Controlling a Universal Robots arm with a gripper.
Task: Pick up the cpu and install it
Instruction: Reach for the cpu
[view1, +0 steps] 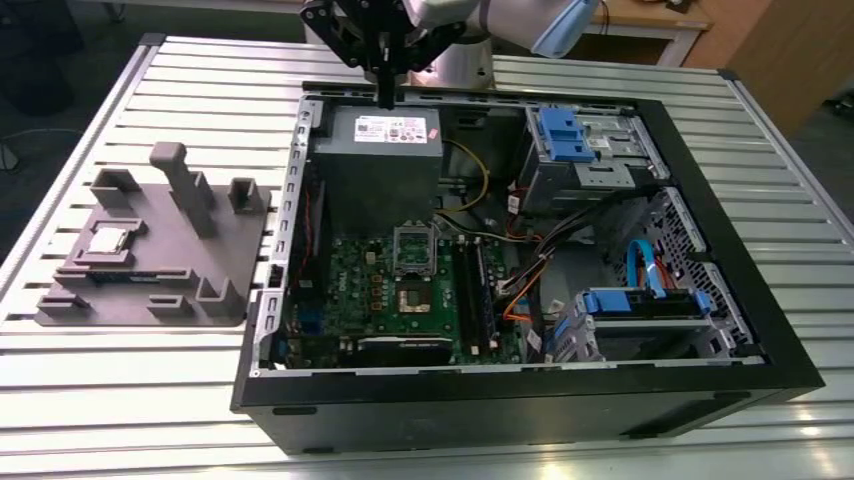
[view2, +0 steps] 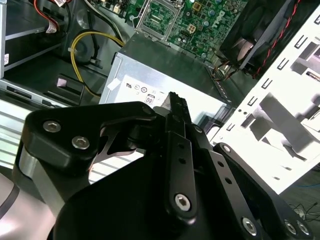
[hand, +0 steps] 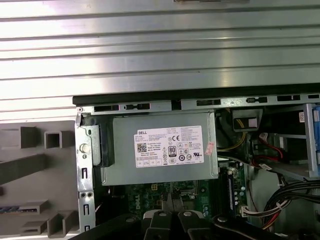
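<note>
The cpu (view1: 108, 240), a small silver square chip, lies on the grey fixture plate (view1: 200, 285) at the exterior view's left, outside the computer case. My gripper (view1: 388, 92) hangs over the far edge of the open case, above the grey power supply box (view1: 380, 140), well away from the cpu. Its black fingers (view2: 176, 112) are pressed together with nothing between them. The silver-framed socket bracket (view1: 414, 248) sits on the green motherboard (view1: 374, 290) in the middle of the case, and also shows in the second wrist view as the socket bracket (view2: 156, 17).
The black computer case (view1: 534, 400) lies open on a slatted metal table (view1: 160, 400). Blue drive bays (view1: 577, 135) and bundled cables (view1: 534, 270) fill its right half. The fixture plate (hand: 30, 165) carries upright posts (view1: 180, 185).
</note>
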